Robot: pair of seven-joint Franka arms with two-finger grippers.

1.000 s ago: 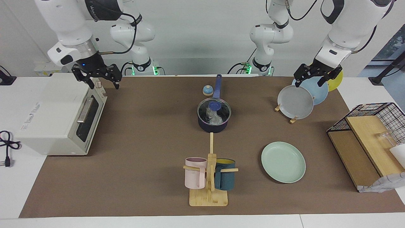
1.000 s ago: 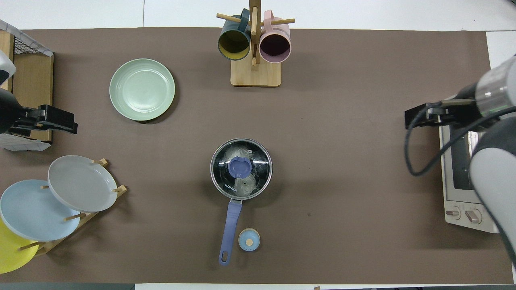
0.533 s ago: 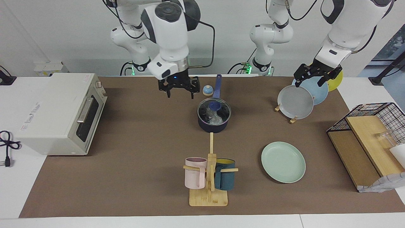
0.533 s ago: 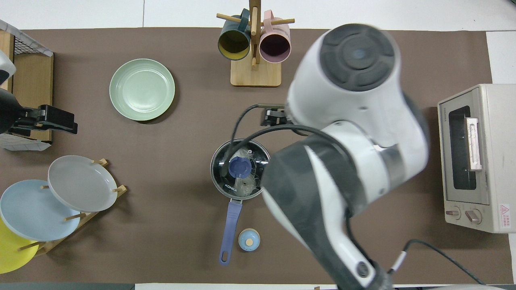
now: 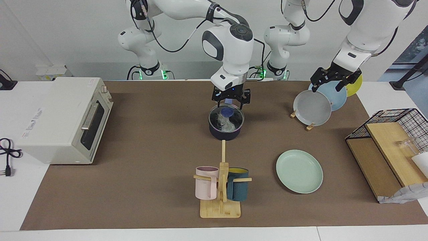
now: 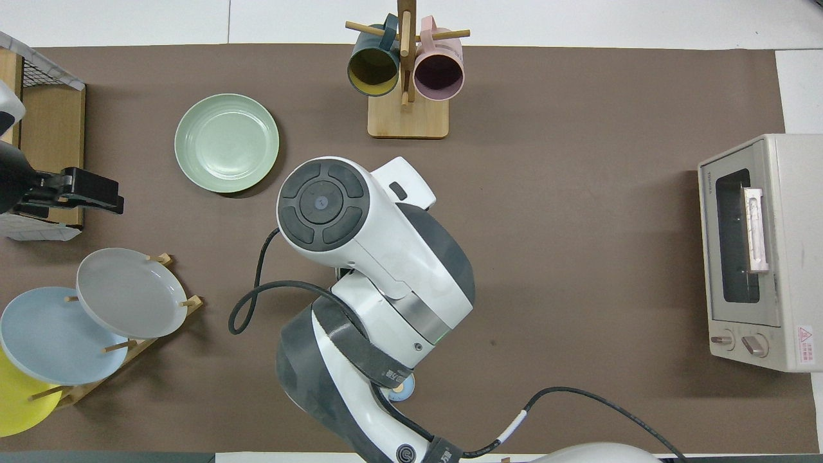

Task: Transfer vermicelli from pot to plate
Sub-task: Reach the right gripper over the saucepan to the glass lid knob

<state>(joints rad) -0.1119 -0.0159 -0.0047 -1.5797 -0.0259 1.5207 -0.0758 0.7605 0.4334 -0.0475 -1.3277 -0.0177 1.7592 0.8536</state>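
1. Since a second ago the right arm has swung from the white toaster oven [image 5: 63, 120] across the brown mat [image 5: 150, 150] to the small dark navy saucepan [image 5: 225, 129]; nothing else on the table has shifted.
2. Its right gripper [image 5: 230, 103] now hangs just over the pot's glass lid [image 5: 226, 116], above the blue knob [image 5: 227, 110], with the two fingers spread wide on either side. They hold nothing, and contact with the knob cannot be made out.
3. From overhead the right arm's white wrist covers the pot completely (only a sliver of the small blue bell [image 6: 397, 388] shows beneath it).
4. The whitish, translucent clump of vermicelli [image 5: 225, 124] lies inside the pot, seen through the lid, which is on.
5. The round pale mint-green plate [image 5: 299, 171] lies flat on the mat, farther from the robots than the pot and toward the left arm's end of the table, with nothing on it.
6. The left gripper [image 5: 335, 80] waits beside the wooden rack with the grey plate [image 5: 312, 107], light blue plate [image 5: 336, 95] and yellow plate [image 5: 354, 85], toward the left arm's end from the pot; its fingers are apart and grip nothing.
7. Farther from the robots than the pot stands the wooden mug tree [image 5: 221, 187], carrying a pink mug [image 5: 205, 187] and a dark teal mug [image 5: 237, 189].
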